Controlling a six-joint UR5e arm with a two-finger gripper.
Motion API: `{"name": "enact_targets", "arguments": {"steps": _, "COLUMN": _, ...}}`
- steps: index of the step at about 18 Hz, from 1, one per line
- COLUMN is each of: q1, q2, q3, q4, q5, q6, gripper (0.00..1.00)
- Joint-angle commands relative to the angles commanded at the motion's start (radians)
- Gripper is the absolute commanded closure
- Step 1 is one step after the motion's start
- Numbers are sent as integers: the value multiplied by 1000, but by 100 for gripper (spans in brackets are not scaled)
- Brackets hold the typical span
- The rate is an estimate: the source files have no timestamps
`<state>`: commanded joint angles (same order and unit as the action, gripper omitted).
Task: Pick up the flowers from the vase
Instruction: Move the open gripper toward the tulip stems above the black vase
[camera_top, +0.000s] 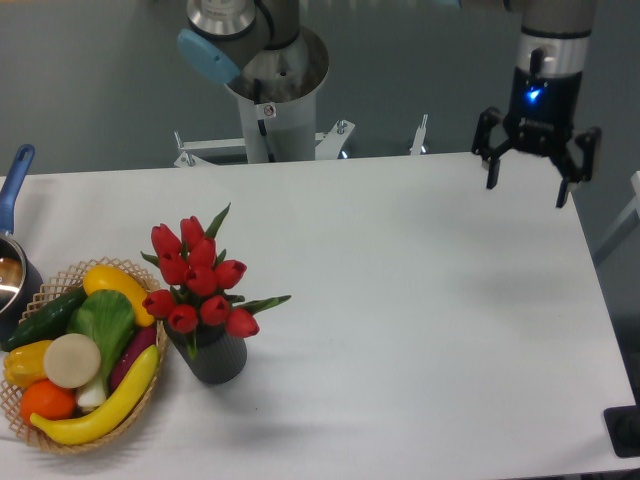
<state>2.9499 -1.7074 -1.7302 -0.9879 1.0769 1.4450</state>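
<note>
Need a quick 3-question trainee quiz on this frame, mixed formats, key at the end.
1. True or false: the gripper is shut on the flowers.
2. What stands directly left of the vase? A) a wicker basket B) a laptop C) a cardboard box
3. Fill in: the flowers are standing in the ____.

Key: 1. False: it is open, over the table's far right corner, well away from the flowers. 2. A, the wicker basket of vegetables and fruit. 3. vase.
</note>
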Motion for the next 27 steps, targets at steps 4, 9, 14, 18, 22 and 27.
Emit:
{"name": "enact_targets", "arguments": {"steps": 4, "q1": 9, "q2": 8, "q3": -80, "q4": 34, "q5": -124, "q6": 0, "gripper": 0}}
{"name": "enact_targets", "arguments": {"steps": 9, "q1": -37, "q2": 28, "q3": -149, "q4": 49, "q5": -282, "q6": -69, "gripper": 0}}
{"name": "enact_targets", "arguments": {"steps": 14, "q1": -139, "q2": -11, "q3": -147, "q4": 51, "q5": -356, "q6": -87, "gripper": 0}}
{"name": "enact_targets", "arguments": {"steps": 18, "q1": -209, "q2": -37, "q3": -141, "q4": 98, "q5": -391, "q6": -84, "gripper": 0}}
{"name": "enact_targets", "arguments": {"steps": 22, "q1": -274, "q2": -43, "q3": -154, "q4": 104, "q5": -414, "q6": -78, "gripper": 0}}
{"name": "enact_targets", "arguments": {"steps": 27, "q1": -331, "q2": -38, "q3": -167, "q4": 106, "q5": -422, "q6": -78, "gripper": 0}}
